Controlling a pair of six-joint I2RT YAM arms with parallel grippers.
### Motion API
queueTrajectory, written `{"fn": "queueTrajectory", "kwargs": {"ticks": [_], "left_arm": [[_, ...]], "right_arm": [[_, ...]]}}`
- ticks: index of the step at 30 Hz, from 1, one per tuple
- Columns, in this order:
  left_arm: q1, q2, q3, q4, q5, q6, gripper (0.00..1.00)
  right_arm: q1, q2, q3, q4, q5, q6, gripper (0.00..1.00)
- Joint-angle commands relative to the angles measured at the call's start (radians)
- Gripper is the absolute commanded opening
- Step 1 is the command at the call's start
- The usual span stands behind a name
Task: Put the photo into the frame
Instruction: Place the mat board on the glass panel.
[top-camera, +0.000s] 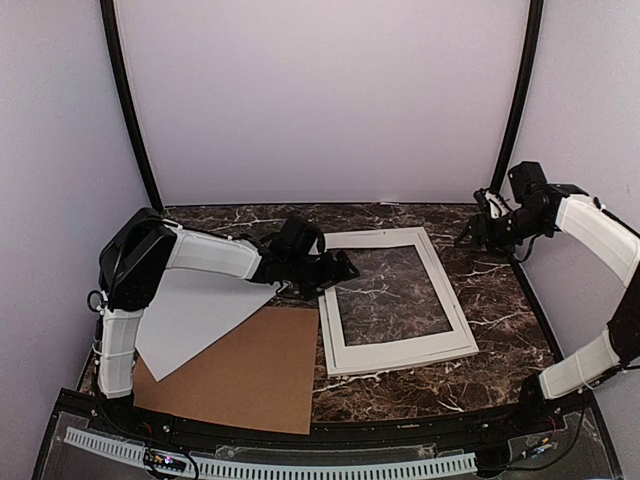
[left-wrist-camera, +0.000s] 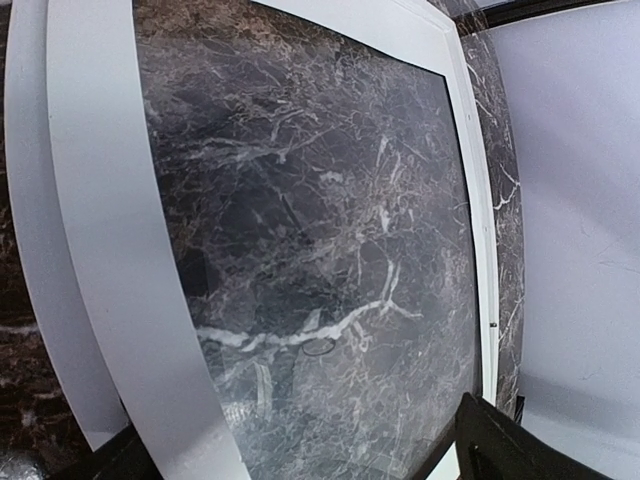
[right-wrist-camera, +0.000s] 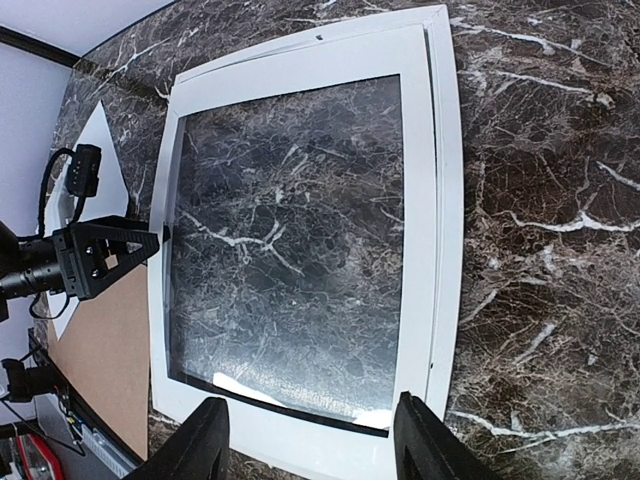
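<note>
Hovering left pincer (top-camera: 338, 270): centre of the overhead view, at the frame's left edge; in its own wrist view the fingers sit far apart at the bottom corners, with only the frame below showing between them; released and empty
Right pincer (right-wrist-camera: 310, 410): upper right of the overhead view, beyond the frame's upper right corner and apart from it; fingers (right-wrist-camera: 205, 440) parted, grasping nothing
Frame (right-wrist-camera: 447, 180): flat on the marble table (top-camera: 500, 300), right of centre; long axis running top to bottom of the overhead view
Inside the frame: a wide white mat (right-wrist-camera: 415, 200) seems to lie on it, a touch askew; only marble shows through the centre, with glare along one edge; no print in it
Photo: its printed face shows in no view; the plain white sheet (top-camera: 195, 315) at the left of the overhead view, under the left forearm, is most likely the photo lying face down; this cannot be confirmed
Brown cardboard (top-camera: 250, 375): lower left of centre, just beside the frame's left rail; the white sheet covers its upper left part
Key relation: the sheet lies behind the left pincer, toward the lower left; its visible long edge slants from lower left up toward the pincer; the left arm is far nearer, while the right arm has the whole frame in between
Next move, as a judgement: the left pincer would have to reach back to the sheet's edge; a flat sheet offers little to grip
</note>
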Motion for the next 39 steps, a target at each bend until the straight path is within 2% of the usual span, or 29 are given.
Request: {"fn": "queueTrajectory", "kwargs": {"ticks": [1,9,25,39], "left_arm": [[-0.001,-0.058,0.013,-0.083,-0.036,0.042,0.98],[-0.001,-0.086,0.012,-0.122,-0.078,0.081,0.98],[0.000,-0.090,0.039,-0.142,-0.070,0.146,0.98],[0.000,-0.008,0.096,-0.148,-0.038,0.150,0.98]], "right_arm": [[-0.004,-0.024,-0.013,0.043,-0.013,0.007,0.56],[-0.004,-0.028,-0.024,0.052,-0.013,0.010,0.58],[-0.003,-0.032,-0.035,0.062,-0.018,0.012,0.58],[-0.003,-0.031,-0.030,0.051,-0.013,0.007,0.58]]}}
